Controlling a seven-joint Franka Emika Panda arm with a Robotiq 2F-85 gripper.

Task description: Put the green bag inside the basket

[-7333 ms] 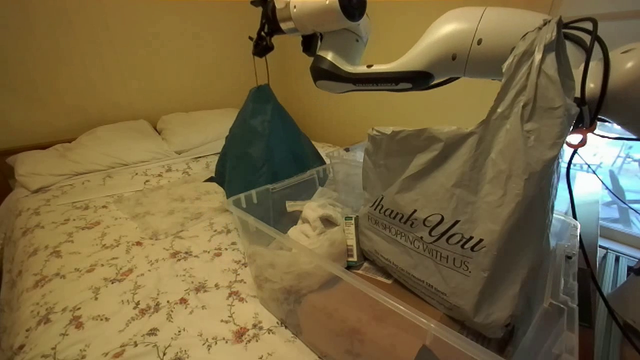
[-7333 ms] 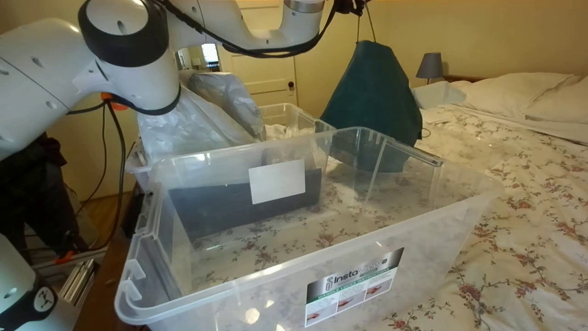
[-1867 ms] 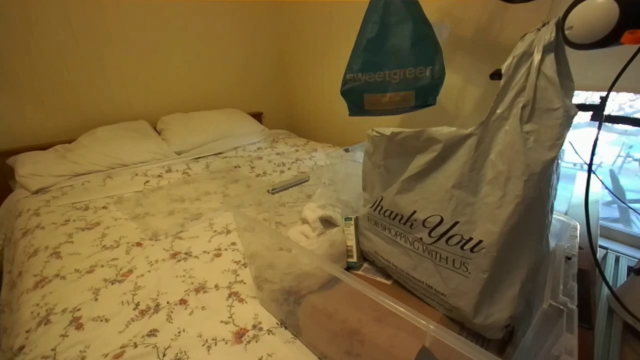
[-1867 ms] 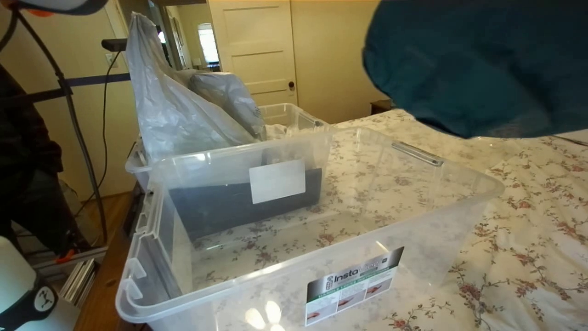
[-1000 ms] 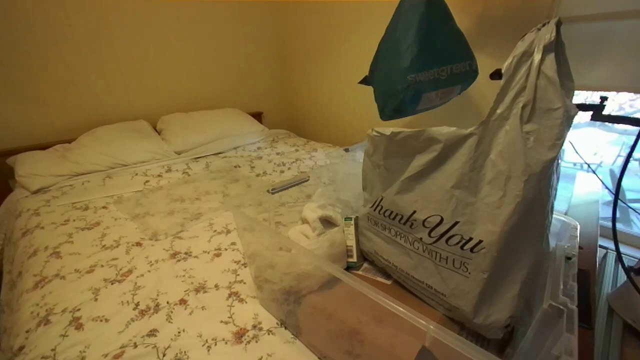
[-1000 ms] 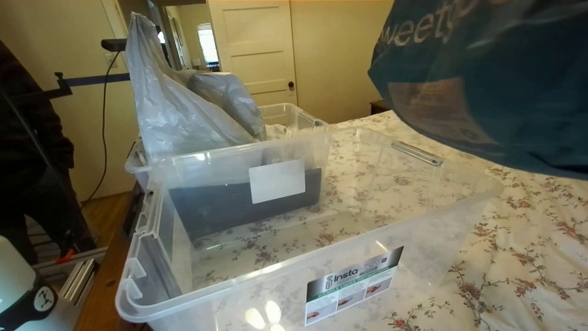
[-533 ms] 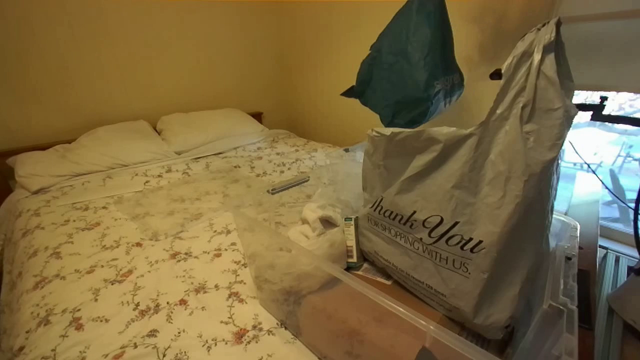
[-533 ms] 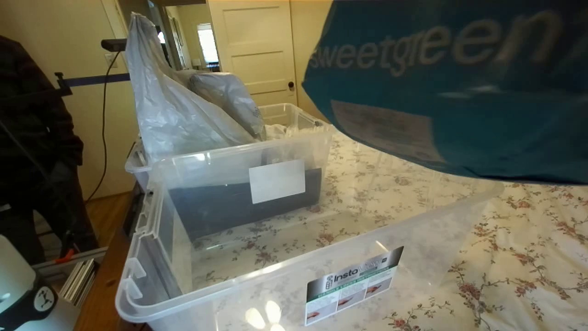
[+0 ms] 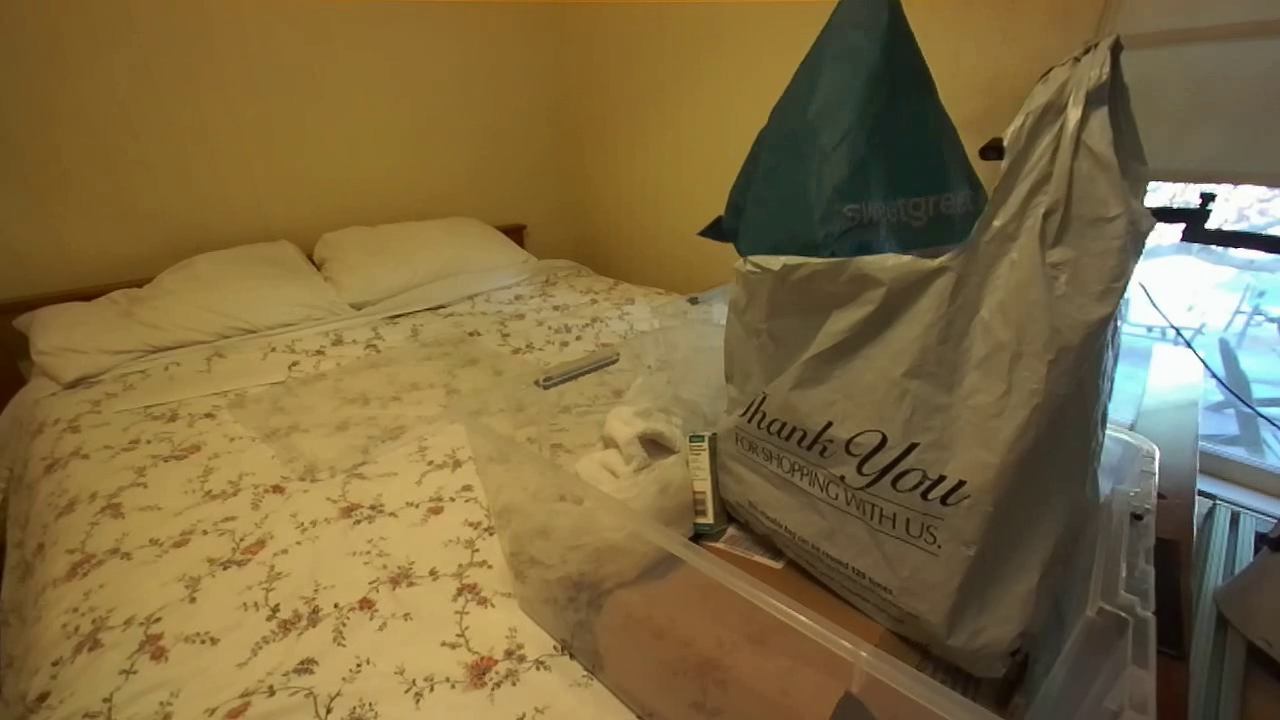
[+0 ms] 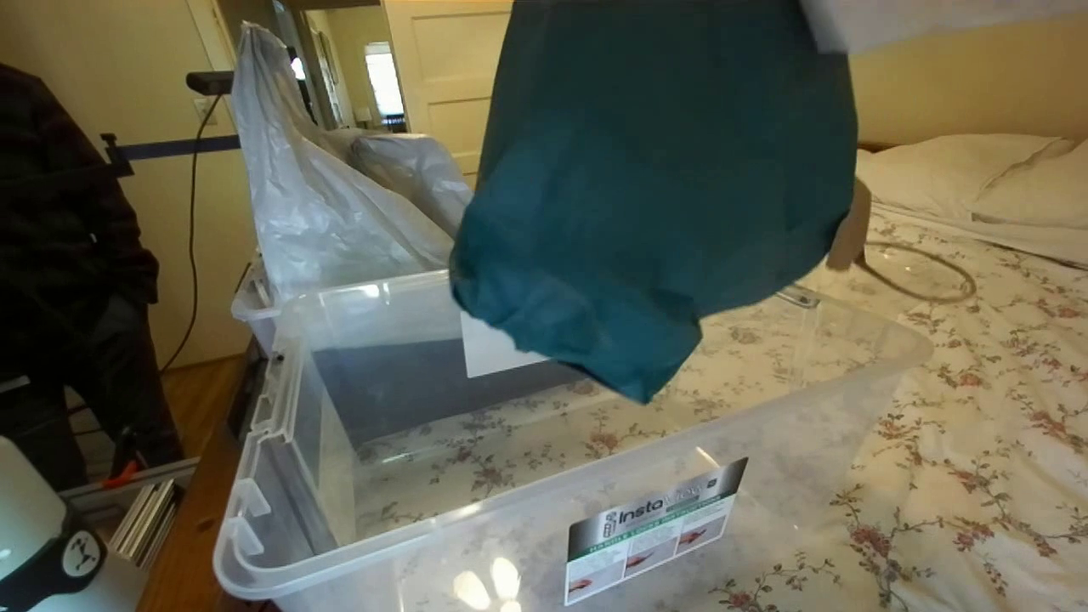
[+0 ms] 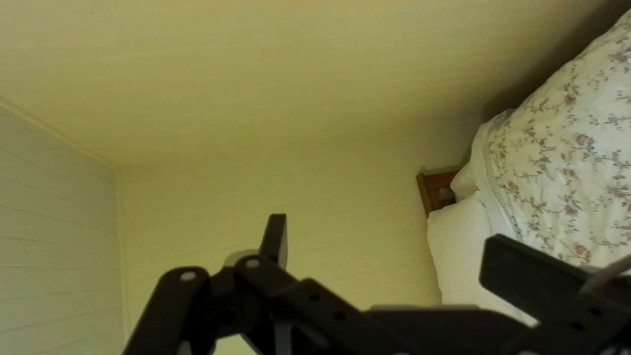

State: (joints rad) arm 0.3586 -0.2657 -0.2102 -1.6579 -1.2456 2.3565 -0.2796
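The green bag (image 10: 663, 187) hangs in front of and over the opening of the basket, a clear plastic bin (image 10: 493, 535) with a label. How its lower corner stands against the rim I cannot tell. In an exterior view the green bag (image 9: 860, 150) shows light printing, its bottom hidden by the grey bag. A loop of brown cord (image 10: 918, 293) dangles at its side. My gripper (image 11: 387, 251) stands wide open with nothing pinched between its fingers. A thin cord (image 11: 611, 273) crosses the right finger. The bag's top is out of view.
A large grey "Thank You" bag (image 9: 850, 440) stands tall in a second clear bin (image 9: 1130, 560), beside a small box (image 9: 704, 485) and white cloth (image 9: 635, 445). The flowered bed (image 9: 300, 560) lies alongside. A person (image 10: 76, 280) stands at the left.
The green bag has travelled from behind the bins to above the basket. Within the last half second it swung, turned its printing away from the basket side and sank lower behind the grey bag.
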